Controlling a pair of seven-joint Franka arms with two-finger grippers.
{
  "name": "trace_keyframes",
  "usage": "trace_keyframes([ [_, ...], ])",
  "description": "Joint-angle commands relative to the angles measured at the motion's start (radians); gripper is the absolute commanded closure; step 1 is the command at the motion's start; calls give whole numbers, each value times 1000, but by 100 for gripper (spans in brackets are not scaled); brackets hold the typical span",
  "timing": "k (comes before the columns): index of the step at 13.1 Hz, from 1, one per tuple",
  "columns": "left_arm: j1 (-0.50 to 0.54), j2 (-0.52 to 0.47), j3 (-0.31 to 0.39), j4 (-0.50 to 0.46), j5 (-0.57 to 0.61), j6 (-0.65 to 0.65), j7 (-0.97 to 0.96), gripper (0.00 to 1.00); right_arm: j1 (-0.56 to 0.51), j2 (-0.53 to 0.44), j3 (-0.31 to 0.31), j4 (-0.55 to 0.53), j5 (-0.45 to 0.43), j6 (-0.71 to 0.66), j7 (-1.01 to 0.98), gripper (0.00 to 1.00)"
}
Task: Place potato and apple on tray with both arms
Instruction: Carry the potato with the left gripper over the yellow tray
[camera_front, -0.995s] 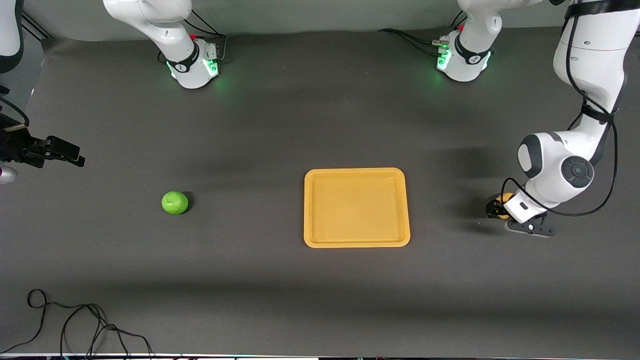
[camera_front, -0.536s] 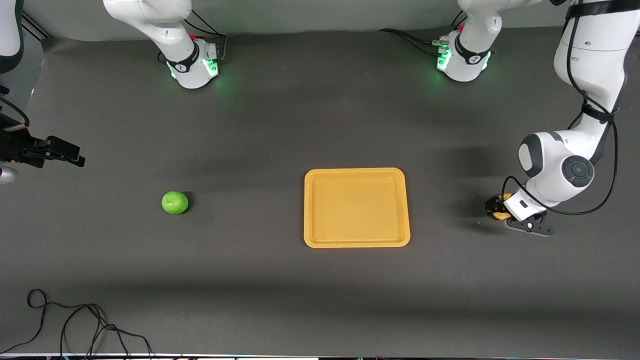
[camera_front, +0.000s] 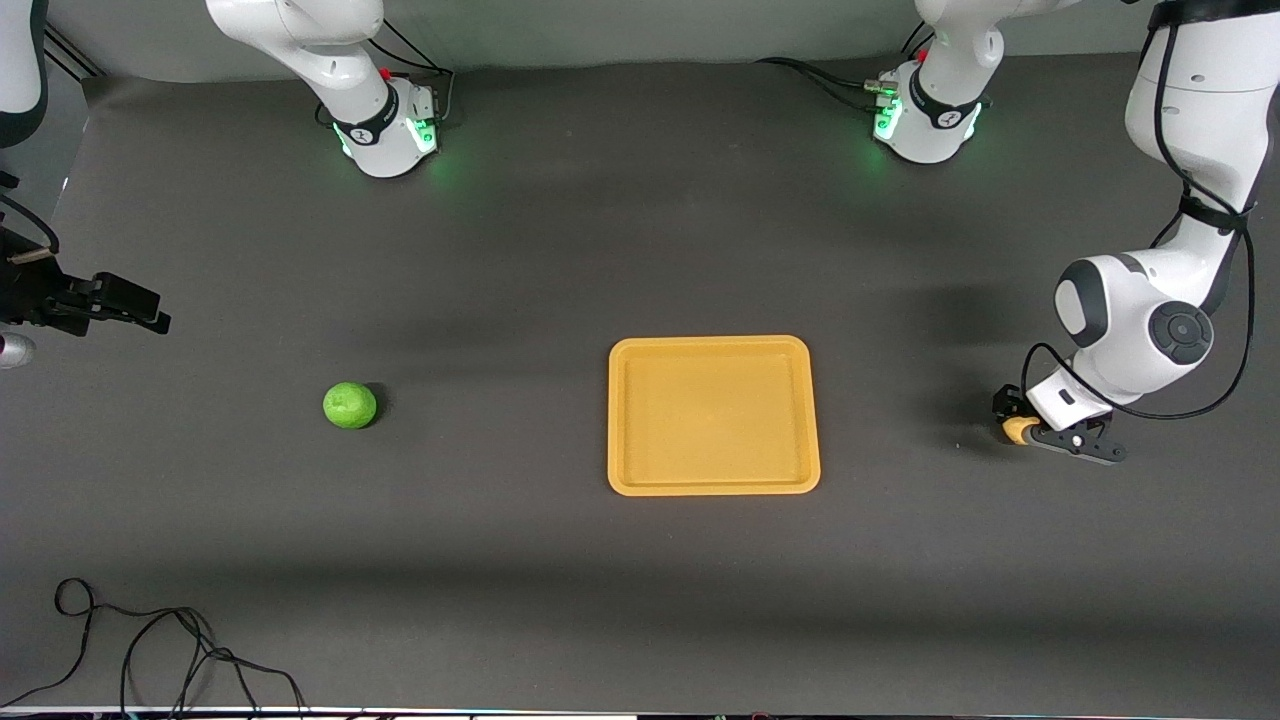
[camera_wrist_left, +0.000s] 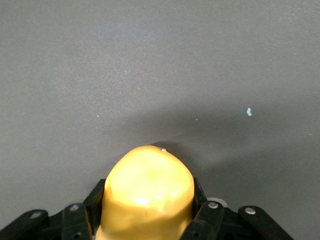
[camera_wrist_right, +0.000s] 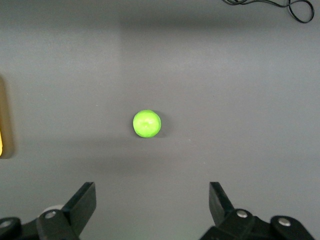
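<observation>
Toward the left arm's end of the surface, the left tool (camera_front: 1012, 420) clenches the lumpy yellow potato (camera_wrist_left: 148, 192), the flat orange plastic tray (camera_front: 713, 486) lying toward the right arm's end from it, while the right tool (camera_wrist_right: 152, 207) waits spread wide above the round green apple (camera_front: 350, 406).

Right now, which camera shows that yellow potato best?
The left wrist view: the potato fills its lower middle, clamped in the left pincer. The front view shows only a sliver under the arm. The right wrist view misses it.

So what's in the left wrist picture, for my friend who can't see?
A yellow potato fills the lower middle, gripped between the black fingers of the left tool. Plain dark grey table lies beneath, with a shadow under the potato.
</observation>
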Motion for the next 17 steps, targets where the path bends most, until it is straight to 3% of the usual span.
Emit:
trace_keyframes([
  [1,-30,-50,-6,-35,-18,-8,-41,78,8,4,-5,11,-12,-9,-19,0],
  [6,-204,-87,-104,-13,-18,-66,-504,77,8,4,-5,11,-12,-8,-19,0],
  [9,-367,-73,-110,42,-17,-100,-773,78,8,4,-5,11,-12,-8,-19,0],
  [13,-499,-27,-110,111,-2,-108,-1002,78,8,4,-5,11,-12,-8,-19,0],
  [17,-539,46,-109,175,2,-105,-1079,78,8,4,-5,11,-12,-8,-19,0],
])
